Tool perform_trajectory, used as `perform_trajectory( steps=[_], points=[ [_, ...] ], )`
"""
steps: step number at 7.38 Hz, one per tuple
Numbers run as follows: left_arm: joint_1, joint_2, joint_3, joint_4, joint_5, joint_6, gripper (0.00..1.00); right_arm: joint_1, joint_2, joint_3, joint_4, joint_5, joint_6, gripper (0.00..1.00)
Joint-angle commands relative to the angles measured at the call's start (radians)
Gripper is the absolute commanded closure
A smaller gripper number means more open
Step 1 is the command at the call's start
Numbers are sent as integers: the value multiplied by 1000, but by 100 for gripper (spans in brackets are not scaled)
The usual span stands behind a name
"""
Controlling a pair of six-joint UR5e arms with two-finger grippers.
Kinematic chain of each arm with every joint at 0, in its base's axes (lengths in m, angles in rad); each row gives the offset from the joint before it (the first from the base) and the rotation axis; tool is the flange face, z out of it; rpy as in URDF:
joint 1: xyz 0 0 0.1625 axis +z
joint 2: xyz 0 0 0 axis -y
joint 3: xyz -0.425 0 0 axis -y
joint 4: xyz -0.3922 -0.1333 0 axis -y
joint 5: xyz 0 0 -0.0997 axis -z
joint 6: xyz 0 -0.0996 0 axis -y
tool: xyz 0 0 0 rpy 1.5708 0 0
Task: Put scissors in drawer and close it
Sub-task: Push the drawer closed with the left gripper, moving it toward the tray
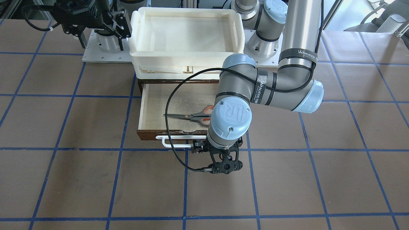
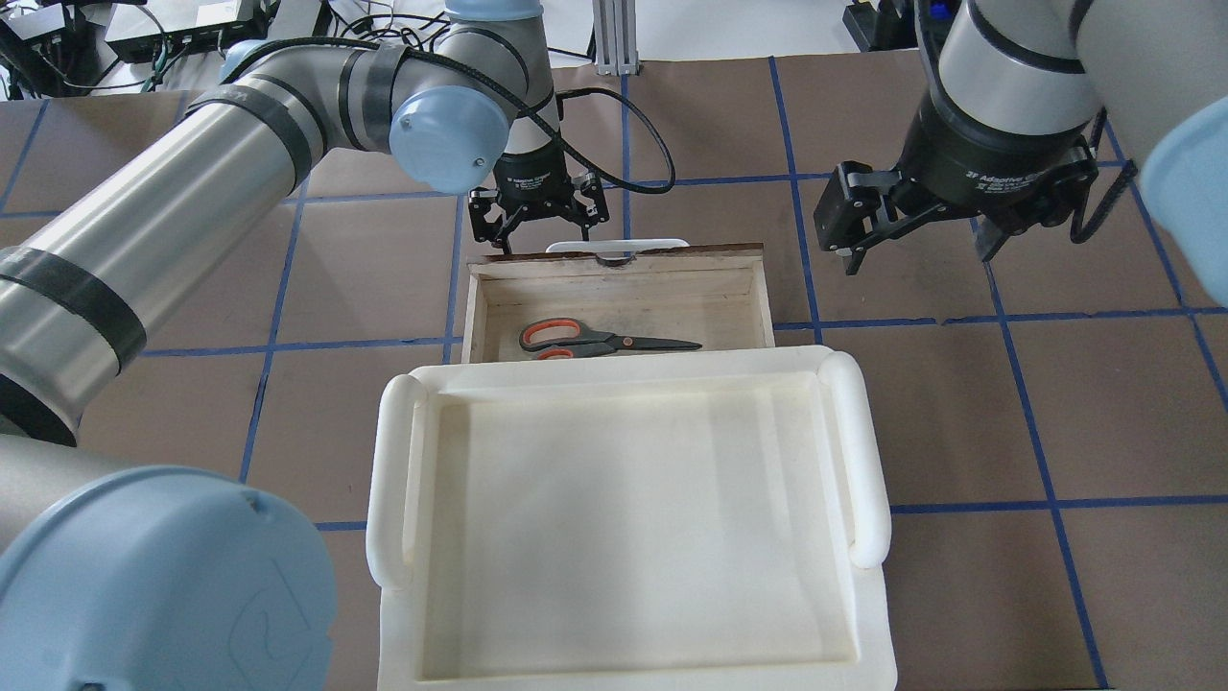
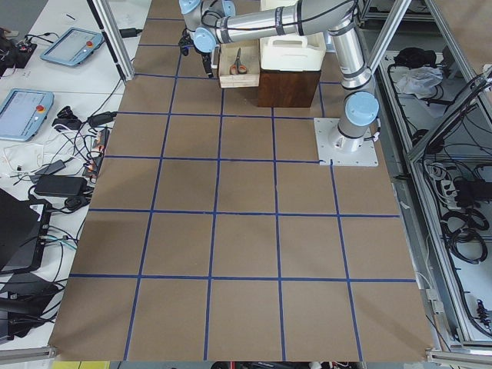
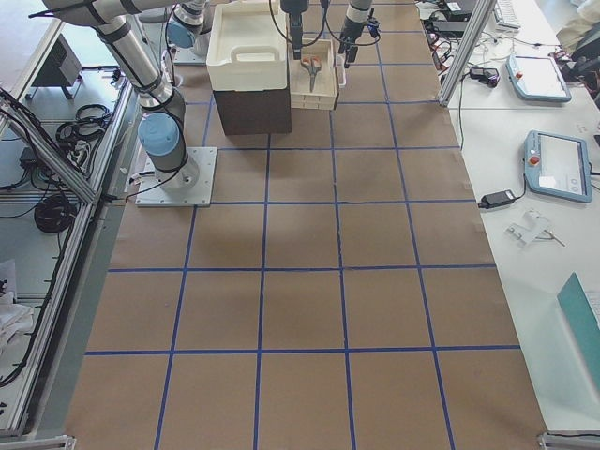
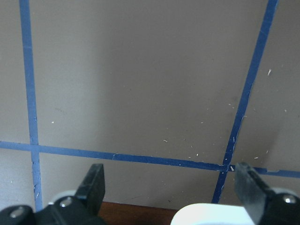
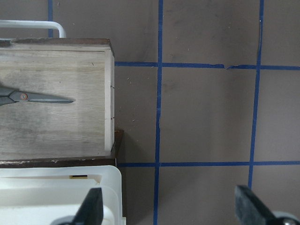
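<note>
The scissors (image 1: 191, 115) lie flat inside the open drawer (image 1: 142, 108), blades toward the robot's right; they also show in the overhead view (image 2: 595, 338). The drawer (image 2: 614, 274) has a dark brown front and a white bar handle (image 1: 179, 142). My left gripper (image 2: 539, 235) is open and empty. It hangs just outside the drawer front, by the left end of the handle. In the left wrist view its fingers (image 5: 93, 185) stand wide apart above the handle (image 5: 211, 216). My right gripper (image 2: 921, 245) is open and empty, raised to the right of the drawer (image 6: 56, 117).
A cream-white plastic tray (image 2: 393, 480) sits on the dark cabinet that holds the drawer, and it overhangs the drawer's back part. The brown table (image 1: 80, 179) carries a blue tape grid. The robot bases (image 1: 105, 48) stand behind the tray.
</note>
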Motion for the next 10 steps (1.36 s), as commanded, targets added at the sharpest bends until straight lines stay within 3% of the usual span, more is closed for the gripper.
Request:
perform_trajectory(
  steps=[1, 5, 10],
  points=[
    [0, 10, 0, -17, -2, -8, 0, 0, 0, 0, 0, 0, 0, 0],
    [3, 27, 3, -12, -5, -48, 0, 0, 0, 0, -1, -2, 0, 0],
    [-12, -24, 0, 35, -6, -177, 0, 0, 0, 0, -3, 0, 0, 0]
  ],
)
